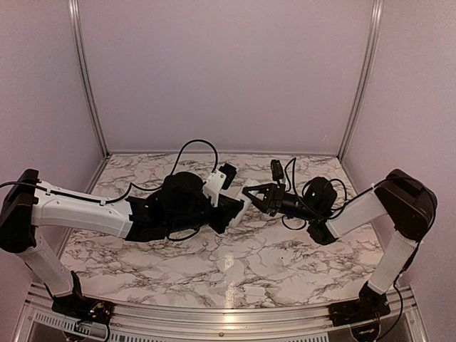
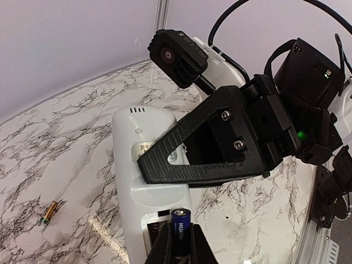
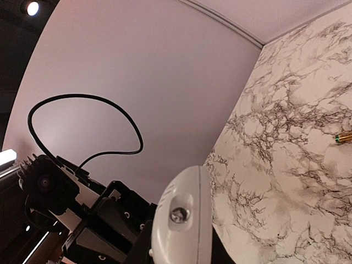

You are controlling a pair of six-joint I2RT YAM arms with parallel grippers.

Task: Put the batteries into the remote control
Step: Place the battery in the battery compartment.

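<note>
The white remote control (image 2: pixel 135 165) lies back up in the left wrist view, its battery compartment (image 2: pixel 151 234) open at the near end. My right gripper (image 1: pixel 251 194) is shut on the remote; one black finger (image 2: pixel 220 148) crosses its middle. In the right wrist view the remote (image 3: pixel 184 217) shows end-on between my right gripper (image 3: pixel 184 245) jaws. My left gripper (image 2: pixel 183 236) is shut on a dark blue battery (image 2: pixel 183 228), held upright at the right side of the open compartment. A second, golden battery (image 2: pixel 49 212) lies on the table to the left and shows in the right wrist view (image 3: pixel 344 137).
The marble table (image 1: pixel 271 263) is walled by lilac panels at the back and sides. Both arms meet over the table's middle (image 1: pixel 239 203). Black cables loop above the left wrist (image 1: pixel 199 146) and beside the right wrist (image 1: pixel 292 171).
</note>
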